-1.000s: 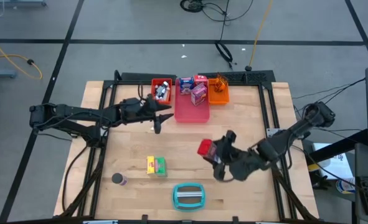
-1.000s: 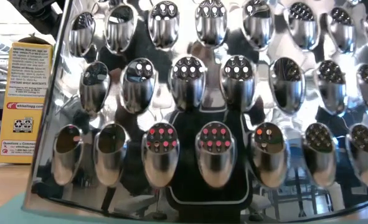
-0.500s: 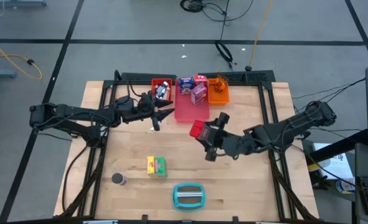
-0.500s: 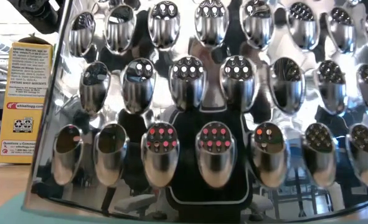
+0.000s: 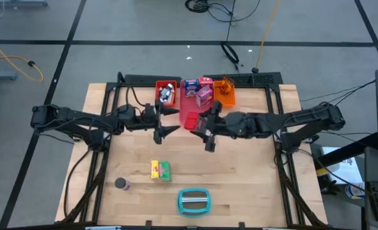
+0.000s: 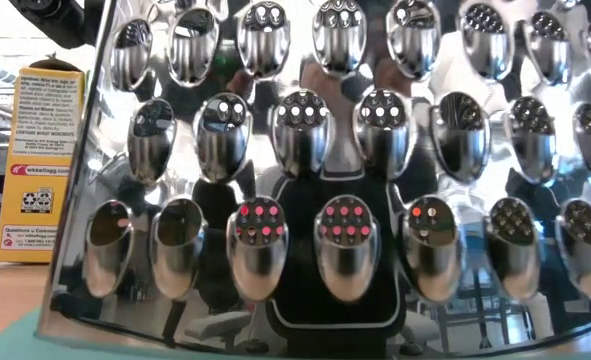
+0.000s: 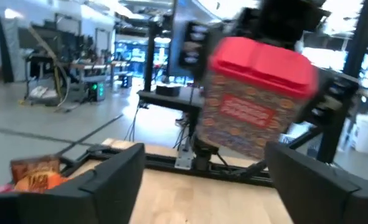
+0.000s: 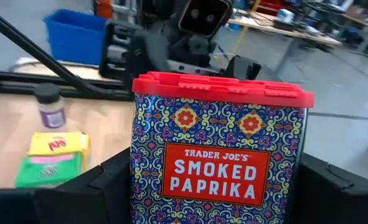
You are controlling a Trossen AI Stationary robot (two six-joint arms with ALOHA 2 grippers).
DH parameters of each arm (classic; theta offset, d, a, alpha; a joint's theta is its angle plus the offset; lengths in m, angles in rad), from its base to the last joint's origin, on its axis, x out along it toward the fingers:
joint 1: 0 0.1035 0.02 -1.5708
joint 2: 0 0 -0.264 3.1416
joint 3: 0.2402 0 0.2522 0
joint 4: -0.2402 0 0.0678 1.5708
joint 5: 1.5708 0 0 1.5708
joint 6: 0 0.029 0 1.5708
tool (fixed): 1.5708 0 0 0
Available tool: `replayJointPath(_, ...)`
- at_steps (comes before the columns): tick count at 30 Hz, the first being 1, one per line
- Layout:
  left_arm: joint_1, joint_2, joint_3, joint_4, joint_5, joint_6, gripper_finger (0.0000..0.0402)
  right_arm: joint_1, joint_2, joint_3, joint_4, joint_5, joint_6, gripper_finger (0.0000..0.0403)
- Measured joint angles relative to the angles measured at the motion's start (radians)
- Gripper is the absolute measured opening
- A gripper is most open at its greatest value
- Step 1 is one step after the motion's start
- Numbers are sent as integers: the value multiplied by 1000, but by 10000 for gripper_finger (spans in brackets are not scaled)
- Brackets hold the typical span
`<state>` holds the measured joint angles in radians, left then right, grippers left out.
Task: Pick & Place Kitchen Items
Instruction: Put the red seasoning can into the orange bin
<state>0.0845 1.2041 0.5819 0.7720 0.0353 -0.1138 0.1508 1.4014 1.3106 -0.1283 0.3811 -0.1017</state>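
The right tool (image 5: 203,126) is clamped on a red-lidded smoked paprika tin (image 5: 191,121), held above the near edge of the pink tray (image 5: 204,114), in the back half of the table (image 5: 252,191). From the right wrist, the tin (image 8: 216,149) fills the space between the two dark fingers (image 8: 96,186), patterned blue with a red label. Just across from it the left tool (image 5: 166,121) faces the tin with its jaws spread wide and nothing between them; the two tools are near each other but apart. From the left wrist, the tin (image 7: 257,102) sits straight ahead past the open fingers (image 7: 109,180).

Along the back edge stand the red tray (image 5: 167,85) with small bottles in it, the pink tray with a blue-white box (image 5: 190,86) and a purple packet (image 5: 204,96), and the orange tray (image 5: 224,97); that row leaves little spare room behind the tin. The front half of the table is far more open: a yellow box (image 5: 155,169) touching a green box (image 5: 165,170), a small dark-capped shaker (image 5: 121,184) near the front left, and a teal-and-grey grater (image 5: 193,200) at the front edge.

The low view is nearly all blocked by the grater's shiny metal face (image 6: 325,170); beside it stands a yellow printed box (image 6: 40,165), possibly the one seen from above.
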Motion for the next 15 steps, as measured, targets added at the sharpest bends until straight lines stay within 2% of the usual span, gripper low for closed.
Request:
replayJointPath(4, -44, 1, 0, 38, -1, 62, 369, -48, 11, 0, 51, -99, -1, 286)
replayJointPath(9, -81, 0, 0, 112, -16, 134, 392, -81, 47, 1, 150, -243, -2, 286)
replayJointPath(15, -86, 12, 2, 120, -54, 159, 395, -86, 63, 0, 195, -255, -34, 286)
